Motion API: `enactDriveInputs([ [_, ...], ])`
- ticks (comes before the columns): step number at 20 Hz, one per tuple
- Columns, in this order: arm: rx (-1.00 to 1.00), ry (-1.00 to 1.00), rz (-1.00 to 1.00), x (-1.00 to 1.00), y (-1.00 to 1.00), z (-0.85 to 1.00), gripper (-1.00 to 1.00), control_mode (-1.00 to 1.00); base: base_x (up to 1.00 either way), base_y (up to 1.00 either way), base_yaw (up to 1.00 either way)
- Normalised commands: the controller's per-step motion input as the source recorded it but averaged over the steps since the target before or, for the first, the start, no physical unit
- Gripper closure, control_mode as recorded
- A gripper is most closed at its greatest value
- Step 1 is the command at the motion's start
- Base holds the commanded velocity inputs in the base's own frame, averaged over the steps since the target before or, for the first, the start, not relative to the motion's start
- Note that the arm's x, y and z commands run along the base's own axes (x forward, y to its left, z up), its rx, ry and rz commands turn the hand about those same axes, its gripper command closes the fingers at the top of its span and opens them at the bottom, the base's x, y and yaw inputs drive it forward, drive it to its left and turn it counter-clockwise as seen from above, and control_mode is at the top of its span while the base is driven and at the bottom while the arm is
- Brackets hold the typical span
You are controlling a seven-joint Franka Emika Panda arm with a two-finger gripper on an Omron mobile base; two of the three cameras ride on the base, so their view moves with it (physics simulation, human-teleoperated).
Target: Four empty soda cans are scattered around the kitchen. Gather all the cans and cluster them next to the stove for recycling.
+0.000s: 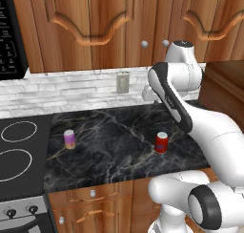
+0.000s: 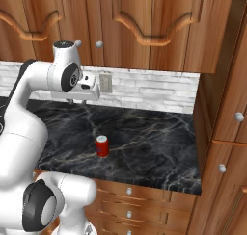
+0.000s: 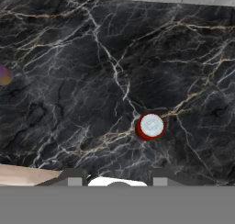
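A red soda can stands upright on the black marbled counter, toward its front edge. From above, its silver top shows right of centre. A pink-purple can with a pale band stands near the stove, a short way from the cooktop's right edge; it sits at the left edge of the hand view. My gripper hangs high over the front part of the counter, pointing down. Its fingertips stand apart with nothing between them.
Carved wood cabinets hang above the counter, and a tall cabinet closes its right end. A wall outlet sits on the white brick backsplash. A black microwave hangs over the stove. Drawers run below the counter.
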Motion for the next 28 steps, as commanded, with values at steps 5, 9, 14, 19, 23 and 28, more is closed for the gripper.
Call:
enactDriveInputs([
  [5,0.0,0.0,0.0,-0.04,0.0,-0.02,-1.0,-1.0,0.0,0.0,0.0],
  [9,0.0,-0.01,0.0,-0.24,-0.05,-0.06,-1.0,-1.0,0.0,0.0,0.0],
  [14,0.0,0.0,0.0,-0.18,-0.07,-0.11,-1.0,-1.0,0.0,0.0,0.0],
  [19,0.0,0.0,0.0,-0.11,-0.09,-0.16,-1.0,-1.0,0.0,0.0,0.0],
  [23,-0.02,0.0,0.0,-0.12,-0.16,-0.24,-1.0,-1.0,0.0,0.0,0.0],
  [28,-0.1,-0.05,0.0,-0.03,-0.13,-0.26,-1.0,-1.0,0.0,0.0,0.0],
])
